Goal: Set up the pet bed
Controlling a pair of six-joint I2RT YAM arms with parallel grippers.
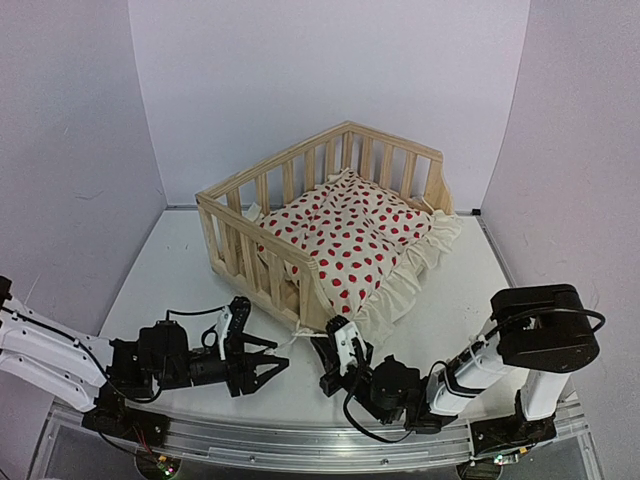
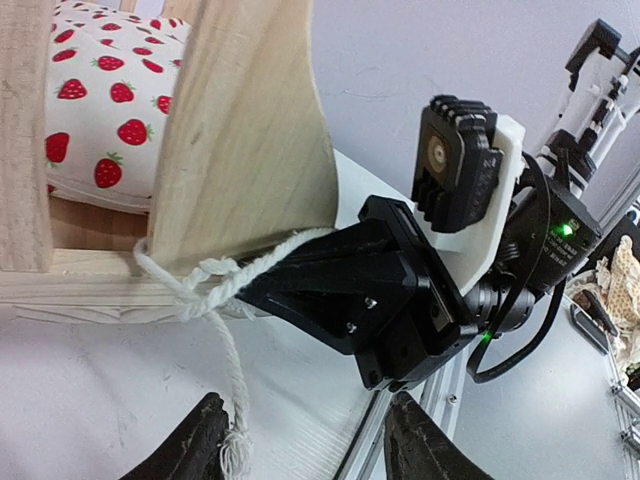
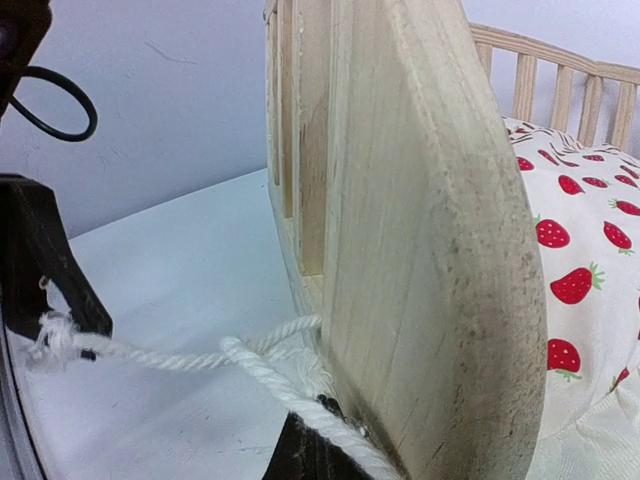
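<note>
The pet bed (image 1: 262,178), a light pine frame with slatted rails, stands mid-table with its red-dotted white cushion (image 1: 345,235) inside, the ruffle spilling over the open front. A white tie string (image 2: 205,285) is knotted round the bed's near corner post (image 2: 245,130). My right gripper (image 1: 332,338) is at that post, shut on the tie string (image 3: 290,395), which runs over its lower finger (image 3: 310,455). My left gripper (image 1: 268,358) is open just left of the post. The string's frayed end (image 2: 235,450) hangs beside its left finger (image 2: 195,445). The right gripper also shows in the left wrist view (image 2: 340,290).
The grey tabletop (image 1: 180,270) lies between white walls. An aluminium rail (image 1: 300,445) runs along the near edge under both arm bases. The bed's front post (image 3: 440,250) fills most of the right wrist view.
</note>
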